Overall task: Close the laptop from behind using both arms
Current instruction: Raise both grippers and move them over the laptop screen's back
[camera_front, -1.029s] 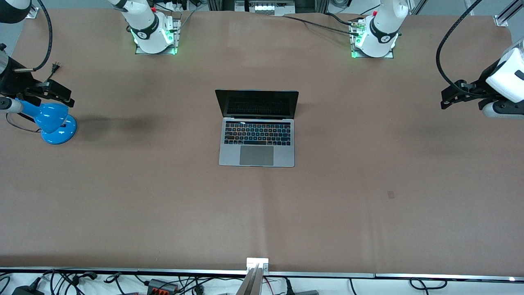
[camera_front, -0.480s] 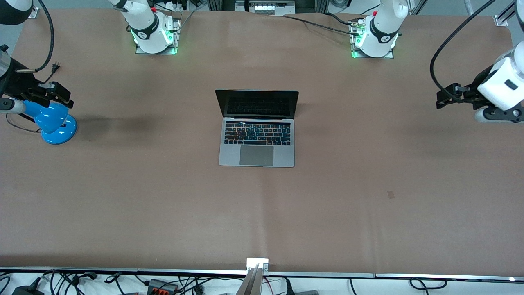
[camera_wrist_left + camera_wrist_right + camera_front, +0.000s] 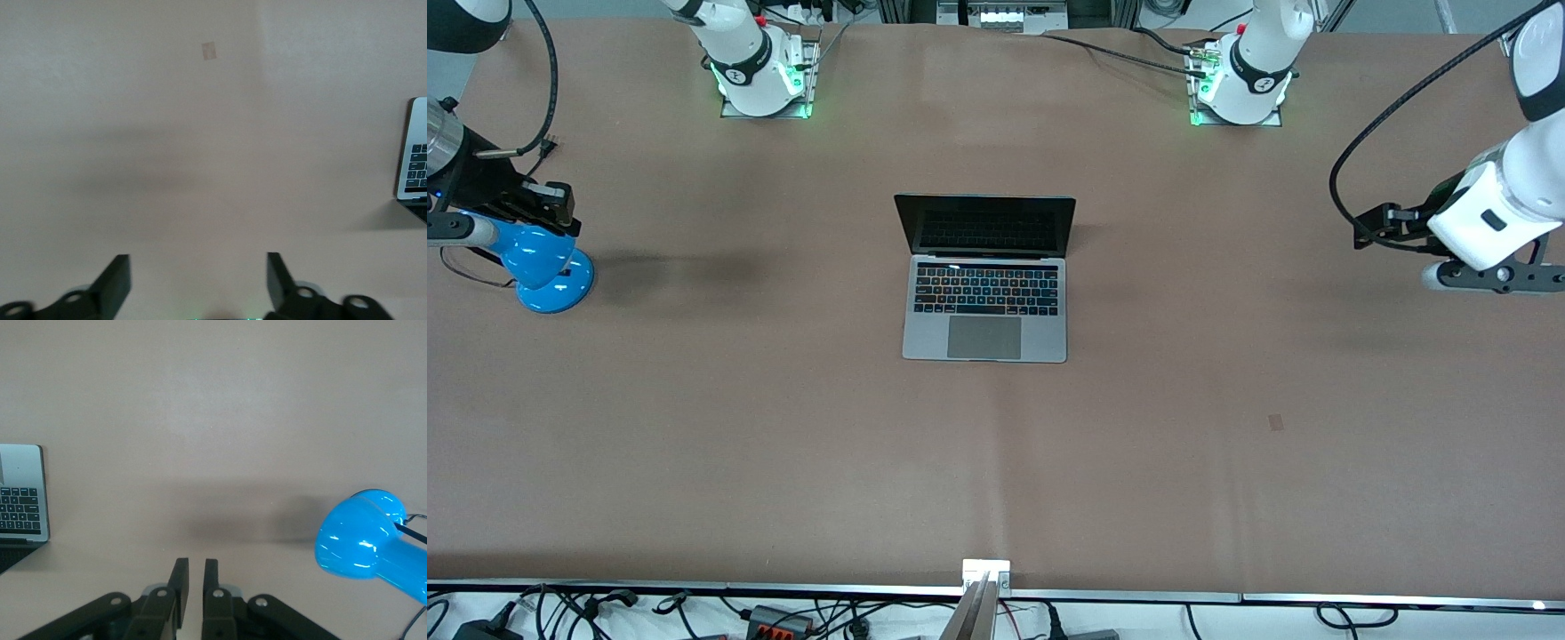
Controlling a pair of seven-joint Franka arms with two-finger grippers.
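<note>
A brown table point(image 3: 783, 444) seen from a high camera, with two white robot arms based along its upper edge. The laptop point(image 3: 985, 277) sits open near the middle of the table, its dark screen upright and facing the camera, its black keyboard and grey trackpad on the side nearer the camera. Nothing touches it.

The left gripper point(image 3: 1362, 229) hangs in the air over bare table, well apart from the laptop, toward the left arm's end of the table. In the left wrist view its two black fingers point(image 3: 113, 283) stand wide apart with nothing between them, and one corner of the laptop point(image 3: 415, 160) shows at the edge of that view.

The right gripper point(image 3: 560, 206) hangs well apart from the laptop toward the right arm's end of the table, just above a blue lamp point(image 3: 543, 262). The lamp stands on the table at about the same depth as the laptop's keyboard. In the right wrist view the fingers point(image 3: 179, 583) are narrow, almost touching, with only a thin gap and nothing held; the lamp's shiny blue head point(image 3: 363, 543) shows beside them and the laptop's corner point(image 3: 23, 493) shows at the edge.

A small square patch point(image 3: 1276, 422) marks the table nearer the camera than the laptop, toward the left arm's end.
</note>
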